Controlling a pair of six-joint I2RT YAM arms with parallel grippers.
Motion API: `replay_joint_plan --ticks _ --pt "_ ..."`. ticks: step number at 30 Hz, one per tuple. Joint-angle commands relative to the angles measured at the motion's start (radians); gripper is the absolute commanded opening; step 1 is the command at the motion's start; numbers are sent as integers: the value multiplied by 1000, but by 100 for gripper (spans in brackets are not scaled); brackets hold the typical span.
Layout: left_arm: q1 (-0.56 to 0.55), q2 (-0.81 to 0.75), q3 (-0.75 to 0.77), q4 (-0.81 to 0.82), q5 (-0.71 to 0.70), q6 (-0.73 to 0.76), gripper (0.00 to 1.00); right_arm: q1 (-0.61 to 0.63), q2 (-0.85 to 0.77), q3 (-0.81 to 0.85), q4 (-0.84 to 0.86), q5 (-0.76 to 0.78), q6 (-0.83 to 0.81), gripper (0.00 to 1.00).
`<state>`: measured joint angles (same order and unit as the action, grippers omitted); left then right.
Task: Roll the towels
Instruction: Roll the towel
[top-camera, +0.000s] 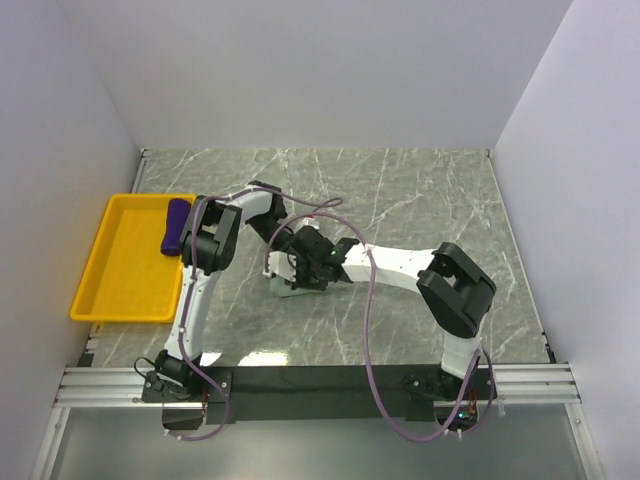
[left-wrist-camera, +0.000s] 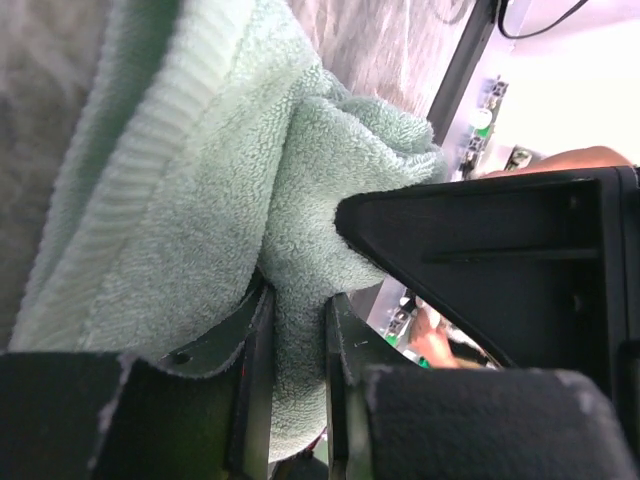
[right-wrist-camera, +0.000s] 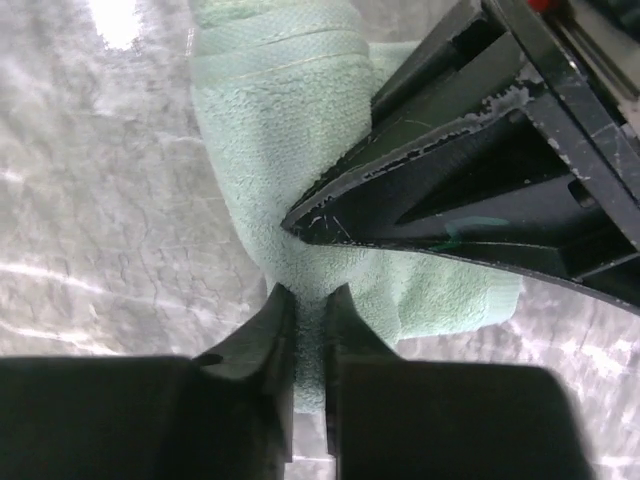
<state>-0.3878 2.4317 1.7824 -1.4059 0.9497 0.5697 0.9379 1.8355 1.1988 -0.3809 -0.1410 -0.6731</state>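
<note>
The mint green towel (top-camera: 284, 285) lies bunched on the marble table under both wrists. My left gripper (left-wrist-camera: 297, 320) is shut on a fold of the mint towel (left-wrist-camera: 200, 190). My right gripper (right-wrist-camera: 308, 310) is shut on another fold of the same towel (right-wrist-camera: 280, 120), facing the left gripper's fingers (right-wrist-camera: 470, 190). In the top view the two grippers meet over the towel, left (top-camera: 293, 265) and right (top-camera: 322, 270). The purple towel (top-camera: 176, 226) lies rolled in the yellow tray (top-camera: 125, 290).
The yellow tray stands at the table's left side. White walls close the table at the back and both sides. A purple cable (top-camera: 368, 300) loops over the right arm. A metal rail (top-camera: 320, 382) runs along the near edge.
</note>
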Motion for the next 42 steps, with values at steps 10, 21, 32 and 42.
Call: replay_joint_plan --ticks 10,21,32,42 --pt "228 -334 -337 334 26 73 48 -116 129 168 -271 -359 4 0" --pt "478 -766 -434 488 11 24 53 -212 336 375 -443 -577 86 0" --pt "110 -1318 -1030 944 -376 286 69 -309 610 623 -653 -773 98 0" --pt "-187 -1191 -1124 1180 -520 467 69 -341 711 685 -647 -851 173 0"
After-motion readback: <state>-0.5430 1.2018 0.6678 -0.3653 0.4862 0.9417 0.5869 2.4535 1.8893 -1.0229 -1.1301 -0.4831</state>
